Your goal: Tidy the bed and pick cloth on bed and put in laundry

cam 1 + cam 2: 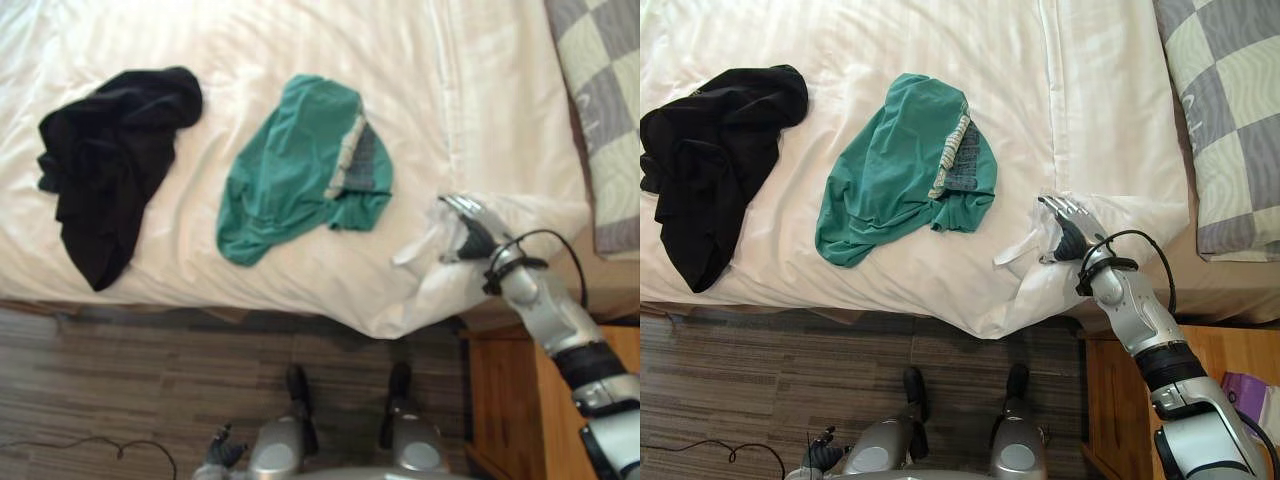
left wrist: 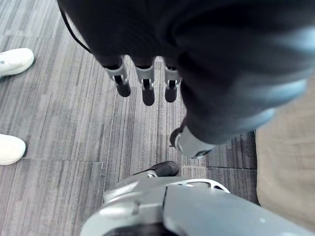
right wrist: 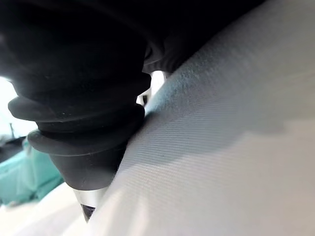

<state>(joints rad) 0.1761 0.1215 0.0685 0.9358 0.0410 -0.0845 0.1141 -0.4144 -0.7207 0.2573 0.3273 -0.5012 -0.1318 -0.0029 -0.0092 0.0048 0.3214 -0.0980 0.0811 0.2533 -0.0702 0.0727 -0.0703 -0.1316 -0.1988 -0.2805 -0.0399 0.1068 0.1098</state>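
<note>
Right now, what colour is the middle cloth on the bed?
Teal green; the cloth shows best in the right eye view.

Your right arm stretched forward to the bed's point(image 1: 940, 60) near corner, your right hand point(image 1: 1067, 228) there, fingers spread against the white sheet point(image 1: 1025, 250), your left hand point(image 2: 146, 88) hanging low before the bed's near edge, fingers straight, holding nothing.

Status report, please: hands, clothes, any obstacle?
Left hand open, low over floor. Right hand at white sheet corner. Black cloth, green cloth beside it, untouched.
</note>
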